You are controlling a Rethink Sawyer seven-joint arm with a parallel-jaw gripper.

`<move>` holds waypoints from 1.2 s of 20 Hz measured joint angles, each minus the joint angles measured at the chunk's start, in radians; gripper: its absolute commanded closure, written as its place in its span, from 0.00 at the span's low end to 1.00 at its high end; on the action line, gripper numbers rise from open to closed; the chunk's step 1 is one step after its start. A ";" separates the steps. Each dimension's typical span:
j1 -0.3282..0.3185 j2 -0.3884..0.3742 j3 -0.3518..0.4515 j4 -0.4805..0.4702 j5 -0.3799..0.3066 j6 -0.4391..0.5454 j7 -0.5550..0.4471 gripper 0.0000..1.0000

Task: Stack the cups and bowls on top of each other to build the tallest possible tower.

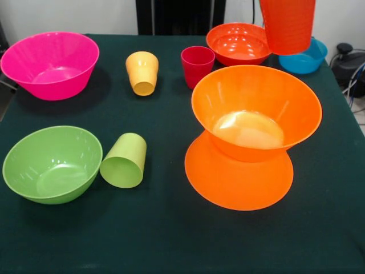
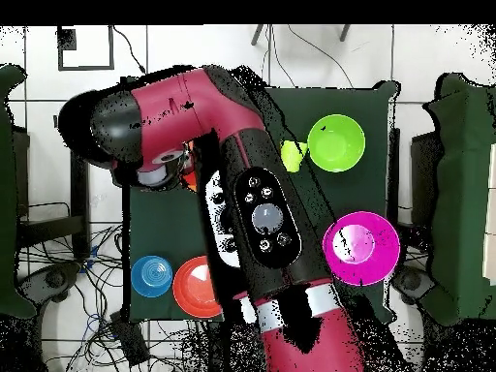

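Hanging above the two stacked orange bowls (image 1: 256,106) on the counter (image 1: 159,240), the red-orange cup (image 1: 287,25) is off the cloth, its top cut by the edge, so I cannot tell how the pincer stands, while the pink bowl (image 1: 50,64) sits well apart.

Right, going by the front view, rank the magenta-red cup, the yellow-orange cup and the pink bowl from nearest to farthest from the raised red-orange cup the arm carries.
From the raised red-orange cup:
1. the magenta-red cup, toward the picture's left, beside the red-orange bowl.
2. the yellow-orange cup, further left, mid-table.
3. the pink bowl, at the picture's far left.
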 measured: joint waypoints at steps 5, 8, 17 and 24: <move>0.032 0.029 -0.029 -0.045 -0.001 0.000 0.000 1.00; 0.046 0.043 -0.052 -0.066 -0.002 0.000 0.000 1.00; 0.082 0.060 -0.137 -0.083 -0.010 0.000 0.000 1.00; 0.109 0.087 -0.195 -0.083 -0.012 -0.028 0.000 1.00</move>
